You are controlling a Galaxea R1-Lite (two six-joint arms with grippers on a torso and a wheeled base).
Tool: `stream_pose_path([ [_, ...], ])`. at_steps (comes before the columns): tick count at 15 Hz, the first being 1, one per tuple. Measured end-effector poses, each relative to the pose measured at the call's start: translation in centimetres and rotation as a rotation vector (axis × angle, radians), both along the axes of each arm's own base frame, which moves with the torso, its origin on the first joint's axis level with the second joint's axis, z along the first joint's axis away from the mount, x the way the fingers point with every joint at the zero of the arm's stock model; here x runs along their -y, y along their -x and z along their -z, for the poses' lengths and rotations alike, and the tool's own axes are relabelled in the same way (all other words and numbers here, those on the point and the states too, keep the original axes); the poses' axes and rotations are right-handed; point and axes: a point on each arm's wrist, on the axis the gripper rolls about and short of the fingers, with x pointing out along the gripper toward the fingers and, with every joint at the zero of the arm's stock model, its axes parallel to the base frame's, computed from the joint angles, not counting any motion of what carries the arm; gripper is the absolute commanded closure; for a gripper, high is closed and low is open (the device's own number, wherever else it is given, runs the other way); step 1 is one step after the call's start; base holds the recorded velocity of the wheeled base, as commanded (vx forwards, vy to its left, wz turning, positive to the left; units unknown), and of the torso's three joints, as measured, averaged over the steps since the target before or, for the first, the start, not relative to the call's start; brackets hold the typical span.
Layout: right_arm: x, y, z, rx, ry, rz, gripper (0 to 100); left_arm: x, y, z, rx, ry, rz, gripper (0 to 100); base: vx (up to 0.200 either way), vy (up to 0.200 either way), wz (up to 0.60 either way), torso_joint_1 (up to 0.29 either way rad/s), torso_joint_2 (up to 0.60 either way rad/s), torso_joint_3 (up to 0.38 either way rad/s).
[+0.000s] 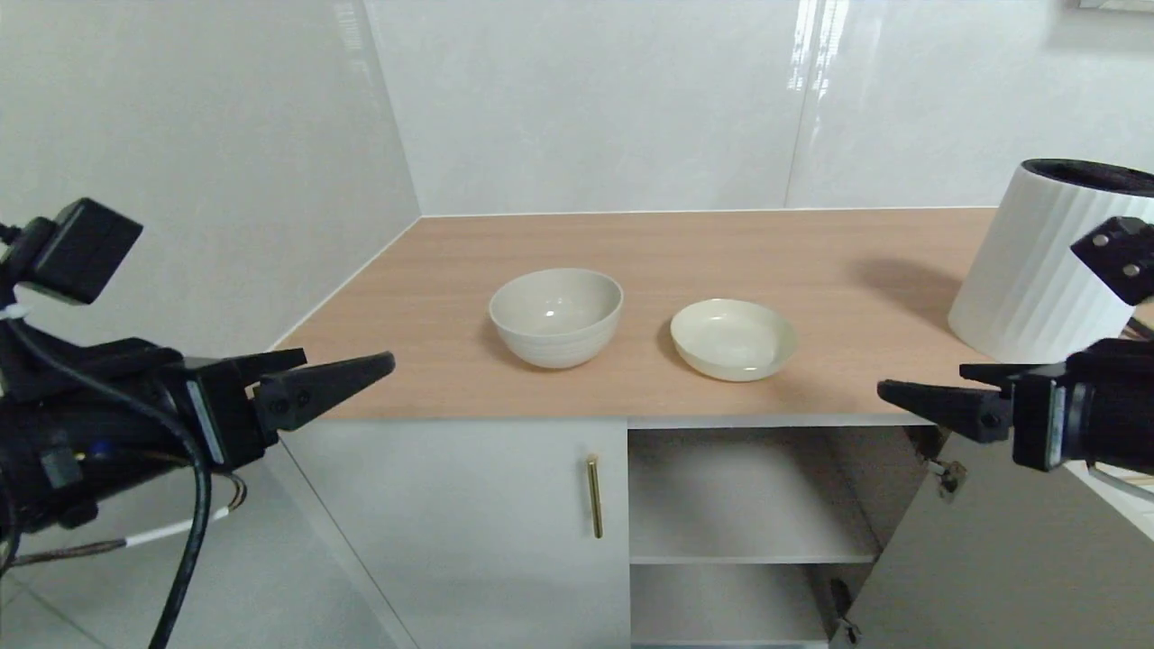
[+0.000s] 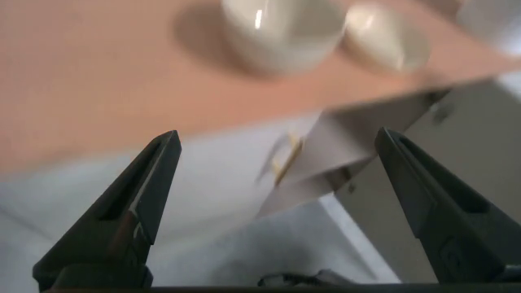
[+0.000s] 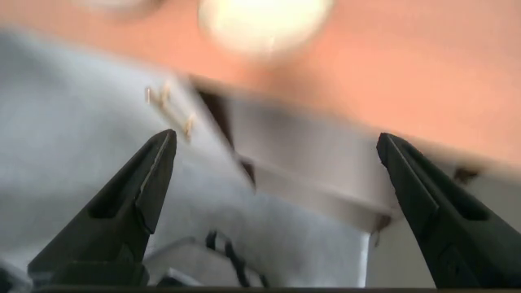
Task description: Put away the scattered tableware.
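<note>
Head view, read from left to right: the left pincer [image 1: 348,361] hangs off the front edge of a wooden bench [image 1: 721,243], at about 8 o'clock from the bowl. Its jaws are spread wide and hold nothing. On the bench stands a deep, pale bowl [image 1: 556,315], upright and empty. At 3 o'clock from it, near but not touching, sits a shallow cream dish [image 1: 733,338].

Below the bowl is a closed cupboard door [image 1: 469,523] with a brass handle [image 1: 593,496]. At 6 o'clock from the dish, the cupboard stands open, showing a bare shelf [image 1: 748,532]. A tall white ribbed container [image 1: 1037,270] stands at 2 o'clock from the dish. The right pincer [image 1: 920,383] hangs at 4 o'clock from the dish, also wide open and holding nothing.

Both pieces look like glazed ceramic, so they are probably stiff, smooth, fairly heavy and breakable if dropped. The rim seems the best place to hold the bowl, with one finger inside the wall and one outside. The dish has a low wall and offers only a thin edge, so it is more likely to slip.
</note>
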Motion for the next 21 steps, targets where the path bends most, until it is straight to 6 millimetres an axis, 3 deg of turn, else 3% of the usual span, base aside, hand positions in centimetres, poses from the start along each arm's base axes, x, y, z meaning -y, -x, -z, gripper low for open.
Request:
stream_pose_path([
  [4, -1.5, -5.1, -3.0, 0.022, -0.004, 0.050, 0, 1.0, -4.0, -2.3, -0.044, -0.019, -0.030, 0, 0.000, 0.000, 0.00, 0.106, -0.24, -0.143],
  [6, -2.3, -7.3, -3.8, -0.064, -0.015, 0.099, 0, 1.3, -5.5, -2.4, -0.150, -0.067, -0.098, 0, 0.000, 0.000, 0.00, 0.011, -0.03, -0.016],
  [10, -4.2, -11.7, -2.4, -0.180, -0.055, 0.281, 0, 3.1, -9.4, -3.0, -0.240, 0.035, -0.173, 0, 0.000, 0.000, 0.00, 0.000, 0.00, 0.000],
  [14, -5.6, -13.6, -1.3, -0.207, -0.074, 0.331, 0, 5.7, -13.0, -1.4, -0.280, 0.039, -0.287, 0, 0.000, 0.000, 0.00, 0.000, 0.00, 0.000],
  [21, -5.9, -14.2, -0.5, -0.226, -0.067, 0.332, 0, 8.9, -18.5, 3.2, -0.363, 0.025, -0.355, 0, 0.000, 0.000, 0.00, 0.000, 0.00, 0.000],
])
